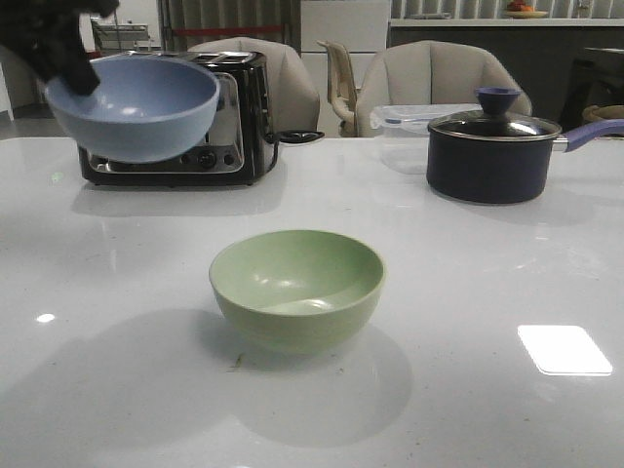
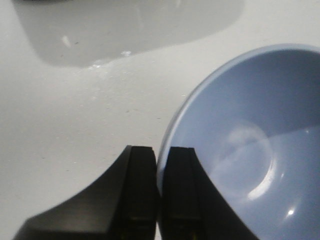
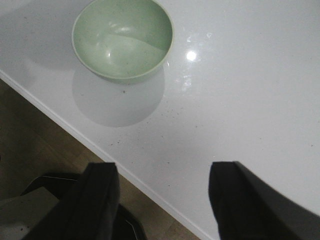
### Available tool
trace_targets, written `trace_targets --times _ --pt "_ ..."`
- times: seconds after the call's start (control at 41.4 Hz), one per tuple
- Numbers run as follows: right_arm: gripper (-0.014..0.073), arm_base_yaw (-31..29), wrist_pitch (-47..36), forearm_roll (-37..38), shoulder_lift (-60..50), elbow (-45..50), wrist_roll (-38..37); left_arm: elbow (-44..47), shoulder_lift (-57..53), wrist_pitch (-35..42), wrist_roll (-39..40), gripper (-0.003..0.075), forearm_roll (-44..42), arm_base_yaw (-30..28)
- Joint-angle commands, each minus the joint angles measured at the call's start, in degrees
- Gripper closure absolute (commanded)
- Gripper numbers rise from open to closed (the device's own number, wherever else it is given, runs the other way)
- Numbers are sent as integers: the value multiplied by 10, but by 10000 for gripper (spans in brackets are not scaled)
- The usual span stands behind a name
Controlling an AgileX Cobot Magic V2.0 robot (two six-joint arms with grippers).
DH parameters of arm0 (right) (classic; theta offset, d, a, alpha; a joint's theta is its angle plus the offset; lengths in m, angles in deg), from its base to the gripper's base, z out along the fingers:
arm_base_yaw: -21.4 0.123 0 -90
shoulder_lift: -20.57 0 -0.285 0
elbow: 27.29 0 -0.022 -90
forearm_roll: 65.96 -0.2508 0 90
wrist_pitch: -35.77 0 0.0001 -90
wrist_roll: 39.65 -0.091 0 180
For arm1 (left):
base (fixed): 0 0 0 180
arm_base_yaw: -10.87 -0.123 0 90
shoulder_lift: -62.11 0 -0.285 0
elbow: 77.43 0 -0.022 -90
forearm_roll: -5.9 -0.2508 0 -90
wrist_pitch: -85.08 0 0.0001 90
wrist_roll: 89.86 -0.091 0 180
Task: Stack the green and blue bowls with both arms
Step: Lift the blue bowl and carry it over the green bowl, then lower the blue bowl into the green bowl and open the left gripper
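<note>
The pale green bowl stands upright on the white table near its middle; it also shows in the right wrist view. The dusty blue bowl hangs tilted in the air at the far left, in front of the toaster. My left gripper is shut on the blue bowl's rim, one finger inside and one outside. My right gripper is open and empty, high above the table's near edge, apart from the green bowl. It is out of the front view.
A black and chrome toaster stands at the back left. A dark navy saucepan with a glass lid stands at the back right, a clear plastic box behind it. Chairs stand beyond the table. The table's front edge shows over brown floor.
</note>
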Motion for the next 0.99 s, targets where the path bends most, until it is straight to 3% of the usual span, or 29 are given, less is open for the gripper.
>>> trace_targets --times 0.0,0.169,0.435,0.966 --pt "97 -1 -31 6 -3 -16 2 5 -67 0 -59 622 90 13" --pt "97 -1 -31 6 -3 -16 2 53 -92 -1 -72 622 102 86" --pt "97 -1 -31 6 -3 -16 2 64 -43 40 -66 621 99 179" --pt "97 -1 -31 6 -3 -16 2 61 24 115 -23 619 44 189"
